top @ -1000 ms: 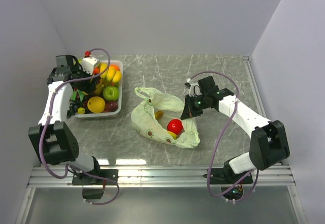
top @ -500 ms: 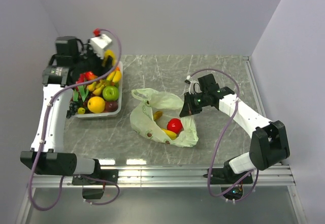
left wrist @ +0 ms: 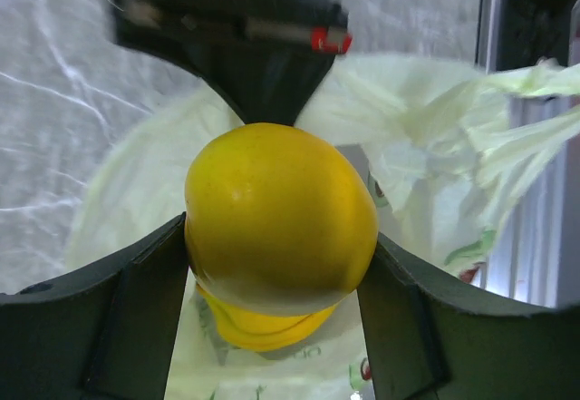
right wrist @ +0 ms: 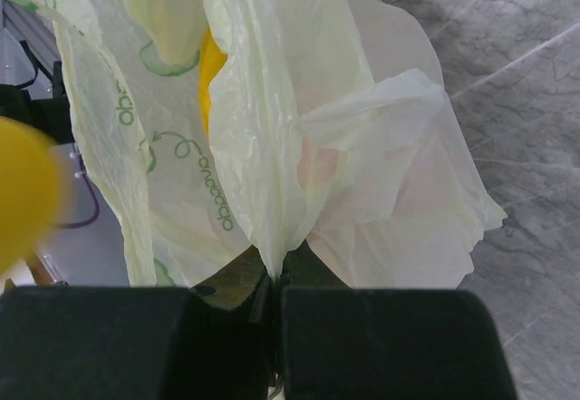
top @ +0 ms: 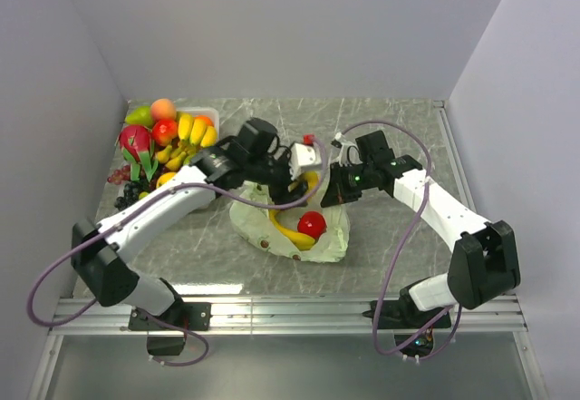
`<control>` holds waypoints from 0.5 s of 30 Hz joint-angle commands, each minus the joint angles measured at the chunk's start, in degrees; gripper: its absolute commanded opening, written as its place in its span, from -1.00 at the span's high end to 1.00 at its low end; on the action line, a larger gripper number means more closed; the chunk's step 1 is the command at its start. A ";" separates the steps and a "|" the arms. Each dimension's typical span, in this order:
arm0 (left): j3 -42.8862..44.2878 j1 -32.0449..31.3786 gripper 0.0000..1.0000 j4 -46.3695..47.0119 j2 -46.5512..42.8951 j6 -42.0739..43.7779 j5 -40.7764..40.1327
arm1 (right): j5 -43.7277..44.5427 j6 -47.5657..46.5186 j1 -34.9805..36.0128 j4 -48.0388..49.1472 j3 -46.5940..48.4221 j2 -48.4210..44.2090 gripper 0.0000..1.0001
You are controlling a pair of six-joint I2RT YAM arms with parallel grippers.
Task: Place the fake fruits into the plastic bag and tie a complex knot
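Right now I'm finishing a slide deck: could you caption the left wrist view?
The left jaws hold a yellow fruit above the pale-green plastic bag.

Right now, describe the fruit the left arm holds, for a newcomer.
Find the pale-green plastic bag mid-table. Over it, the left gripper clamps a yellow fruit. It is round and yellow, unlike the red apple and the curved banana in the bag.

- Grey marbled tabletop [top: 399, 137], white-veined, with bright glare near its front.
- Plain pale back wall [top: 290, 28] and side walls [top: 535, 101].
- Metal rail [top: 290, 314] along the near edge.
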 commanded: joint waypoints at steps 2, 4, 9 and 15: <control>-3.29 -1.56 -0.04 5.23 4.22 3.90 -4.22 | -0.75 -0.13 -1.43 -0.43 1.43 -2.13 1.00; -3.47 -1.65 -0.05 3.74 6.94 5.83 -7.12 | -0.58 -0.13 -1.52 -0.52 1.34 -2.48 1.00; -3.21 -1.38 -0.17 -2.84 9.15 11.28 -13.44 | 0.30 -0.39 -1.87 -0.17 0.03 -4.07 1.00; 1.53 -1.30 -0.73 -8.12 9.16 9.45 -14.77 | -0.05 -0.48 -1.78 -0.17 0.46 -3.28 1.00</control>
